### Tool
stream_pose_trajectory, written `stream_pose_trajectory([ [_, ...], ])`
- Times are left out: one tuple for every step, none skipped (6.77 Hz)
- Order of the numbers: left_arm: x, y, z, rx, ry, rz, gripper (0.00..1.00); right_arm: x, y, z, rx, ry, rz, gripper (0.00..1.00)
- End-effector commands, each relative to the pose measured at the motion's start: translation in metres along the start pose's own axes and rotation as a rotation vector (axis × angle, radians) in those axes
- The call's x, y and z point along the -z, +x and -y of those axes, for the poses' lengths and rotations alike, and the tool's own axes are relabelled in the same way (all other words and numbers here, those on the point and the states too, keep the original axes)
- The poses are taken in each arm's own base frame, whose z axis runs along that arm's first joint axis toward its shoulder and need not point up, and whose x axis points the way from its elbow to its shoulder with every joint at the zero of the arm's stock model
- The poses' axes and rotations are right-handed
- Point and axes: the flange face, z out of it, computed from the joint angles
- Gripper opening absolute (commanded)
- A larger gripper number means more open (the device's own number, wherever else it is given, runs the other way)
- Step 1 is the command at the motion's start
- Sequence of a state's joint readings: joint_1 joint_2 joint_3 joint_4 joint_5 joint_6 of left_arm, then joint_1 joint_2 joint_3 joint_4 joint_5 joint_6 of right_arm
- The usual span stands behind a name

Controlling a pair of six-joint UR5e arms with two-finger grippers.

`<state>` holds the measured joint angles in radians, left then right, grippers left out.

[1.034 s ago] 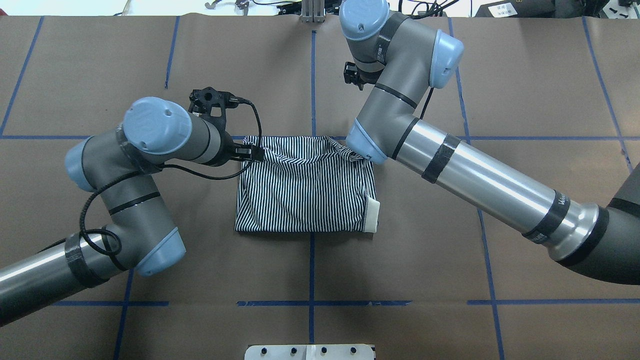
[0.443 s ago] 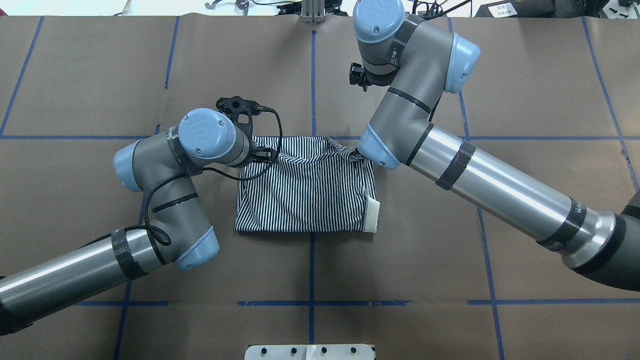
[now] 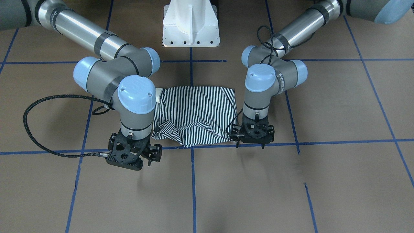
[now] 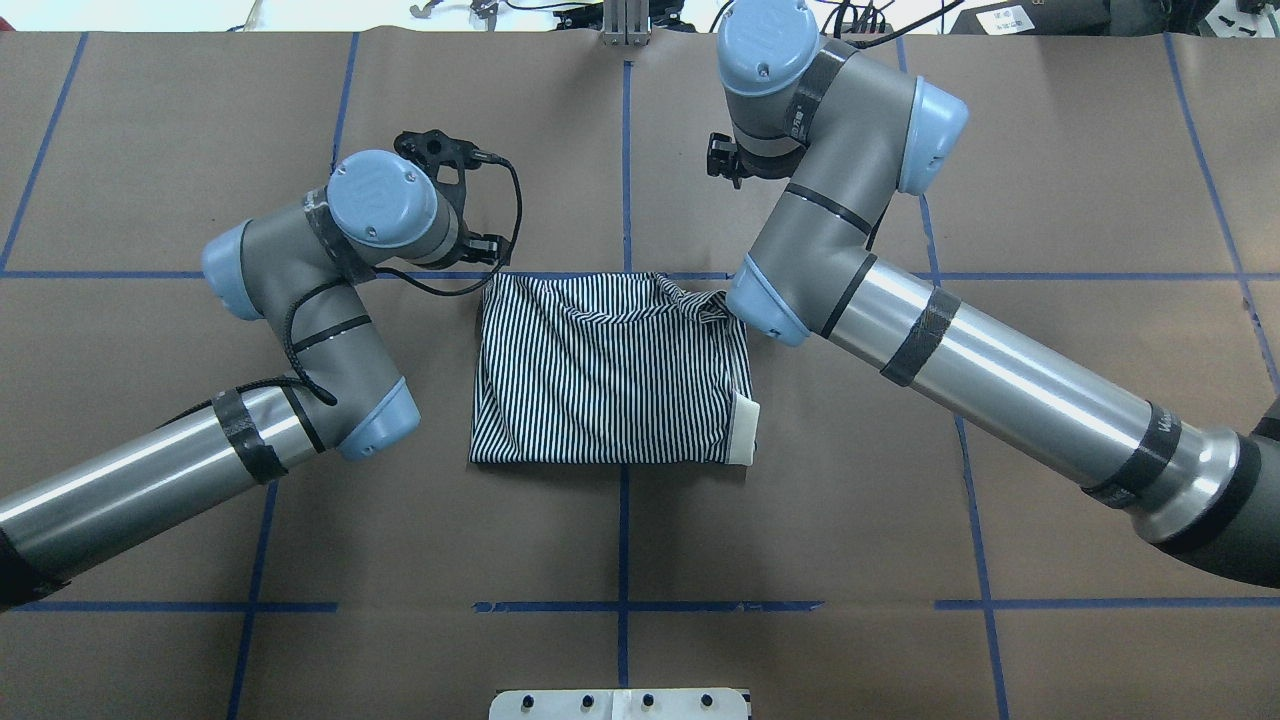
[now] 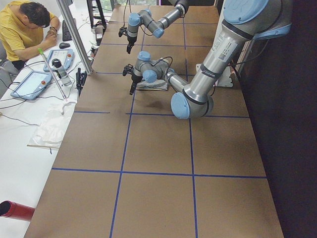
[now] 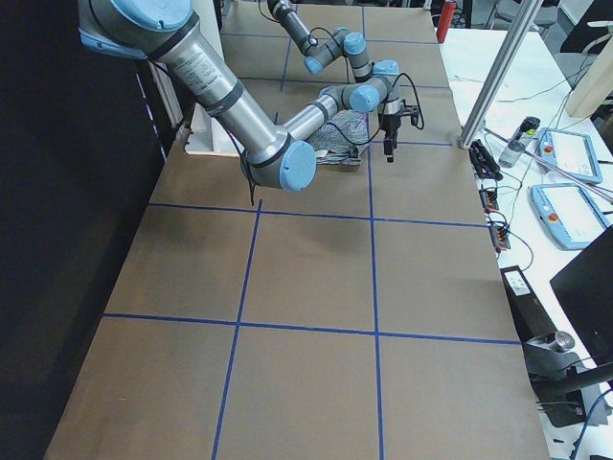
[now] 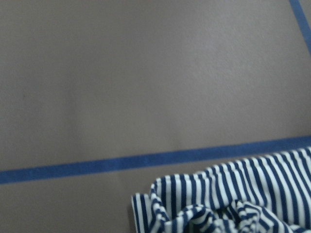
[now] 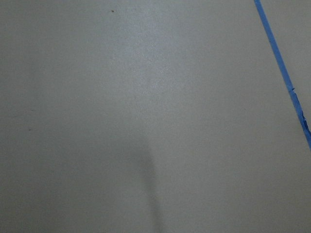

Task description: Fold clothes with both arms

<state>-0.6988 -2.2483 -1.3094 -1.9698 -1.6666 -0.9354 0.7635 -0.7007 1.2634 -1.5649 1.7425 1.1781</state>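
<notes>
One striped shirt [image 4: 610,370] lies folded in the middle of the desk [image 4: 900,560], with its cream collar [image 4: 743,435] at the lower right corner. The left arm [image 4: 300,290] and the right arm [image 4: 830,230] carry one tool each, wrists pointing down. The left tool [image 4: 487,244] hangs just beside the shirt's upper left corner. The right tool [image 4: 720,160] is higher in the frame, apart from the shirt. The left wrist view shows a rumpled shirt corner, the right one only bare desk. Both tools are spread wide.

Soft striped cloth shirt [image 4: 610,380], matt brown paper table [image 4: 800,520], shiny metal right arm [image 4: 1010,385]
</notes>
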Motion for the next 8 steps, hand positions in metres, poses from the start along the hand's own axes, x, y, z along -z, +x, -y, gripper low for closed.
stream_pose_trajectory([
  [0.025, -0.016, 0.027, -0.028, 0.008, -0.052, 1.00, 0.010, 0.014, -0.012, 0.018, -0.025, 0.068, 1.00],
  [0.073, -0.025, 0.030, -0.055, 0.003, -0.079, 1.00, 0.029, 0.054, -0.006, 0.056, -0.060, 0.126, 1.00],
  [0.139, -0.047, 0.025, -0.152, 0.004, -0.065, 1.00, 0.043, 0.117, 0.008, 0.140, -0.053, 0.154, 1.00],
  [0.200, -0.091, 0.018, -0.228, -0.020, -0.051, 1.00, 0.056, 0.183, 0.023, 0.223, -0.084, 0.155, 1.00],
  [0.246, -0.154, 0.015, -0.305, -0.041, -0.021, 1.00, 0.065, 0.268, 0.033, 0.323, -0.091, 0.134, 1.00],
  [0.266, -0.226, 0.014, -0.367, -0.058, 0.005, 1.00, 0.060, 0.368, 0.039, 0.406, -0.119, 0.128, 1.00],
  [0.278, -0.302, 0.013, -0.462, -0.084, 0.022, 1.00, 0.056, 0.471, 0.045, 0.475, -0.145, 0.144, 1.00],
  [0.288, -0.372, 0.000, -0.435, -0.117, 0.018, 1.00, 0.052, 0.561, 0.037, 0.482, -0.164, 0.141, 1.00],
])
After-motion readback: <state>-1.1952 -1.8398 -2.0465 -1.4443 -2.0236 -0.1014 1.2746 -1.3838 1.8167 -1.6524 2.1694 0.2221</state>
